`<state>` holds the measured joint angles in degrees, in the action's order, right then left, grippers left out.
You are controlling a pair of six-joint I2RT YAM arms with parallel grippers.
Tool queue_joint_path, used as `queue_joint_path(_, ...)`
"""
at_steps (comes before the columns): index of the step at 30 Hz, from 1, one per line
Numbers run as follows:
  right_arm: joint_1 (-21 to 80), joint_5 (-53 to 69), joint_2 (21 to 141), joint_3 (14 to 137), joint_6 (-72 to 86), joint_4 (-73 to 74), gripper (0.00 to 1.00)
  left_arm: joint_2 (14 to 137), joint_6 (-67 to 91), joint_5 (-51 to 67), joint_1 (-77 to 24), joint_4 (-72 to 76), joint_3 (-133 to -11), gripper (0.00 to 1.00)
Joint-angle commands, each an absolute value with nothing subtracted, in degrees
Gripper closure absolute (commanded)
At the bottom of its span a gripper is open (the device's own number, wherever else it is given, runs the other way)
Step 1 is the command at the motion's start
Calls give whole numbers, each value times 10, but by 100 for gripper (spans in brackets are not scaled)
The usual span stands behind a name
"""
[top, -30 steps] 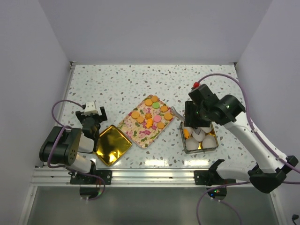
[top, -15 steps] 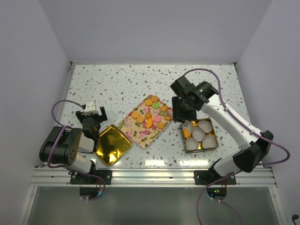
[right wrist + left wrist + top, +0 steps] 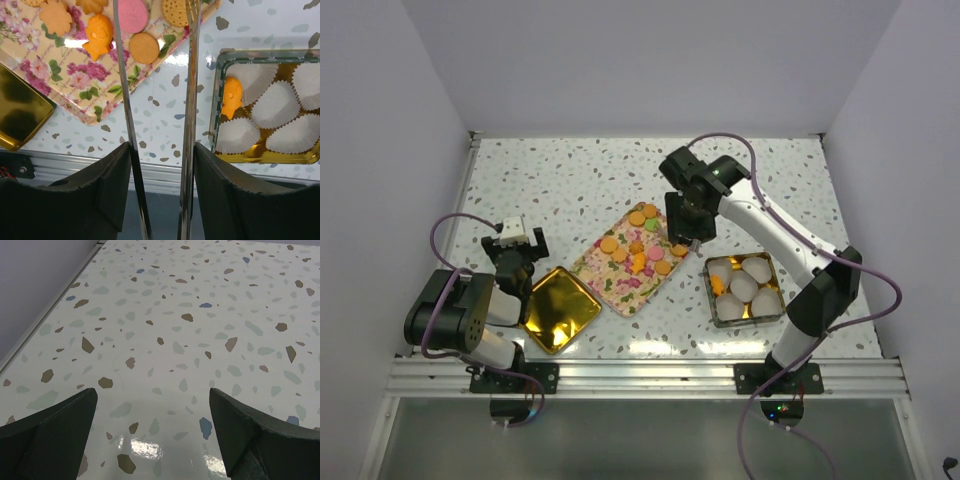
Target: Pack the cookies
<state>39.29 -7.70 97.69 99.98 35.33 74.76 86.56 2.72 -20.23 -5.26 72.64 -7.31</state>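
Note:
The cookies (image 3: 642, 238), mostly orange with a pink and a green one, lie on a floral tray (image 3: 620, 285). In the right wrist view a pink cookie (image 3: 133, 15), a round orange one (image 3: 144, 48) and an orange fish-shaped one (image 3: 98, 34) sit under the tips of metal tongs (image 3: 190, 90). My right gripper (image 3: 162, 147) is shut on the tongs and hovers over the tray's right end (image 3: 685, 228). One fish cookie (image 3: 232, 96) lies in a paper cup in the gold tin (image 3: 216, 105). My left gripper (image 3: 152, 395) stands open over bare table.
The tin (image 3: 708, 290) holds several white paper cups (image 3: 277, 105), right of the tray. A gold lid (image 3: 558, 308) lies left of the tray, beside the left arm (image 3: 515, 250). The table's metal front rail (image 3: 160, 165) runs below.
My right arm has swung left with the tongs, from over the tin to over the tray's right end. The left arm has not moved.

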Motion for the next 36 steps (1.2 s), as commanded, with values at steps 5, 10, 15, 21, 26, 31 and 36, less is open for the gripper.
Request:
queue_joint_path(5,391,-75,987,1069,319,746,47,867,19,-216,-53,802,-84,0)
queue_joint_path(10,391,-88,960,1049,304,743,47,867,18,-216,-53,802,-84,0)
queue_joint_path(15,391,-73,893,991,300,717,48,867,19,-215,-53,802,-84,0)
queue_joint_path(21,390,-73,818,928,279,704,48,867,19,-216,-53,802,-84,0)
queue_joint_path(26,391,-58,777,897,267,692,48,867,18,-216,-53,802,-84,0)
queue_joint_path(31,390,-51,744,869,258,687,49,867,19,-216,-53,802,-84,0)
queue_joint_path(36,391,-52,727,861,257,693,49,867,18,-215,-53,802,-84,0)
